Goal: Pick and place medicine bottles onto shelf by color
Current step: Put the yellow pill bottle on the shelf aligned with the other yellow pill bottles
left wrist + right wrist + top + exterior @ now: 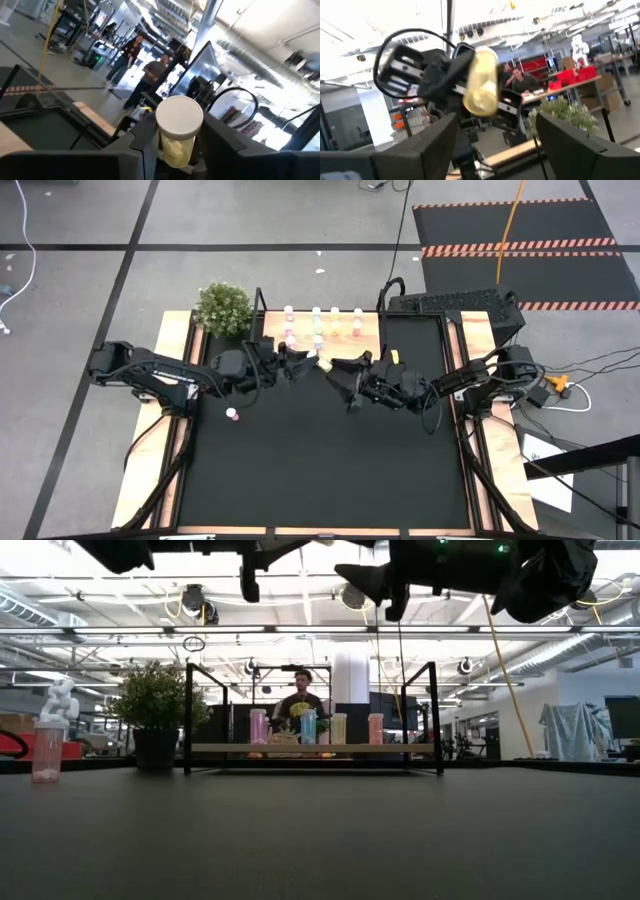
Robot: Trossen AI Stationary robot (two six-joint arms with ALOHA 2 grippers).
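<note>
My left gripper is closed on a yellow bottle, white cap pointing back toward the wrist, held raised above the bench just in front of the shelf. My right gripper faces it from close by, fingers spread wide and holding nothing; the yellow bottle lies between their tips without contact. Pink, green and amber bottles stand in rows on the shelf. One pink bottle stands alone on the bench beneath my left arm. A plant sits beside the shelf.
</note>
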